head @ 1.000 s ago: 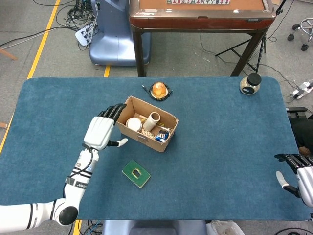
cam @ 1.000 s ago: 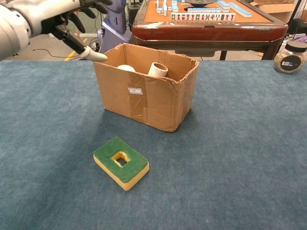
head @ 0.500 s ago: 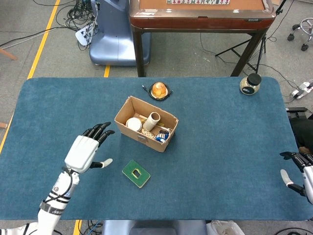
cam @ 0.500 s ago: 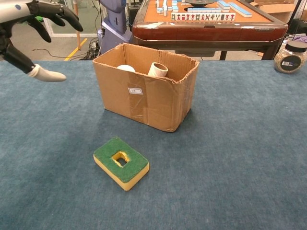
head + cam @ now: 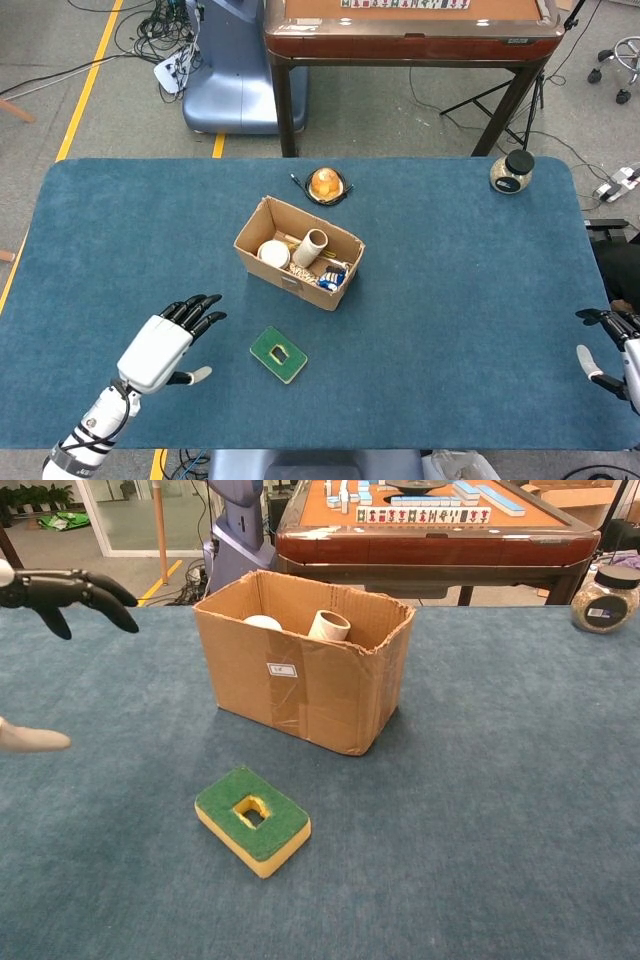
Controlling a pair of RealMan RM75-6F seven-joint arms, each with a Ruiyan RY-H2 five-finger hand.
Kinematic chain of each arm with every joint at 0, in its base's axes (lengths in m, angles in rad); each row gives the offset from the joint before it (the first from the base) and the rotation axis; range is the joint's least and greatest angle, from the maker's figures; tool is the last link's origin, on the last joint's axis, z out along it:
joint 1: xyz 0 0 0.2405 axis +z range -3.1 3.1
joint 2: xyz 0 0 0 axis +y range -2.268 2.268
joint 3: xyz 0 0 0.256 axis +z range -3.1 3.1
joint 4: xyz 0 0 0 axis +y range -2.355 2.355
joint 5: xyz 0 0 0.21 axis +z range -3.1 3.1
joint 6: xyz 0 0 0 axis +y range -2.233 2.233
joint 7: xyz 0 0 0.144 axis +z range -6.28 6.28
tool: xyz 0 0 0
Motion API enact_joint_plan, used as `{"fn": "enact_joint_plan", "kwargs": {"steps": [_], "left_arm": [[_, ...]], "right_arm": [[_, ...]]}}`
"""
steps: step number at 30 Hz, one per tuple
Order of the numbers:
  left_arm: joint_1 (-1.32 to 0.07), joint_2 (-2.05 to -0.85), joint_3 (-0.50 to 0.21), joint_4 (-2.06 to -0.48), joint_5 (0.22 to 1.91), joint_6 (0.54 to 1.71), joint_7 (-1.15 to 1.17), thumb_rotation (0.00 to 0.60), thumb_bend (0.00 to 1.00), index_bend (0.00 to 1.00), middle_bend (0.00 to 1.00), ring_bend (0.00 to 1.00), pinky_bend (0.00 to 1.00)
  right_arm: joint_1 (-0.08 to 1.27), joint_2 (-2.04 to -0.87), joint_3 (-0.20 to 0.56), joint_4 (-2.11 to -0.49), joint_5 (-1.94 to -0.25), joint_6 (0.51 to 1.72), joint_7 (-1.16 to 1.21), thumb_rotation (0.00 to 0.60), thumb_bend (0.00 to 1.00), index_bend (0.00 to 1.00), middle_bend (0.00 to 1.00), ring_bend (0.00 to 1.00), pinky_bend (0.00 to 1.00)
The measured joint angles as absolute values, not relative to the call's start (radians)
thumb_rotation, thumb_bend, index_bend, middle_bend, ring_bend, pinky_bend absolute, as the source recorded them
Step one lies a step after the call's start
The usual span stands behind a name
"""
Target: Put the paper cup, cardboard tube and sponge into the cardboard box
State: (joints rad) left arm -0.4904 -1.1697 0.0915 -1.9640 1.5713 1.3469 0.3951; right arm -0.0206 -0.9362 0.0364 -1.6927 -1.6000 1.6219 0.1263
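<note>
On the blue felt-covered table, the left hand hovers empty, fingers spread. At its three o'clock lies the green-and-yellow rectangular sponge, not yet boxed. At the sponge's twelve o'clock, the brown cardboard box holds the white paper cup and pale cardboard tube. The right hand idles open at the table's right edge.

A grey floor with a yellow line. A brown game table stands past the far edge of the blue table.
</note>
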Motion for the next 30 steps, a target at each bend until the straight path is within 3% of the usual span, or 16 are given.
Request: {"fn": "enact_joint_plan", "kwargs": {"steps": [7, 12, 30], "left_arm": [[-0.459, -1.194, 0.119, -1.857, 1.646, 1.343, 0.336, 0.6, 0.11, 0.32, 0.07, 0.0, 0.22], [-0.443, -1.231, 0.129, -1.788, 1.663, 1.32, 0.302, 0.6, 0.12, 0.33, 0.0, 0.0, 0.15], [-0.439, -1.386, 0.095, -1.643, 1.663, 1.235, 0.284, 0.6, 0.2, 0.28, 0.0, 0.0, 0.08]], "right_arm": [[-0.024, -0.932, 0.037, -1.689, -1.6, 1.627, 0.144, 0.6, 0.38, 0.34, 0.42, 0.34, 0.37], [-0.026, -0.927, 0.031, -1.688, -1.615, 1.63, 0.156, 0.6, 0.38, 0.34, 0.42, 0.34, 0.37], [-0.079, -0.928, 0.033, -1.672, -1.635, 1.743, 0.185, 0.6, 0.38, 0.34, 0.42, 0.34, 0.37]]}}
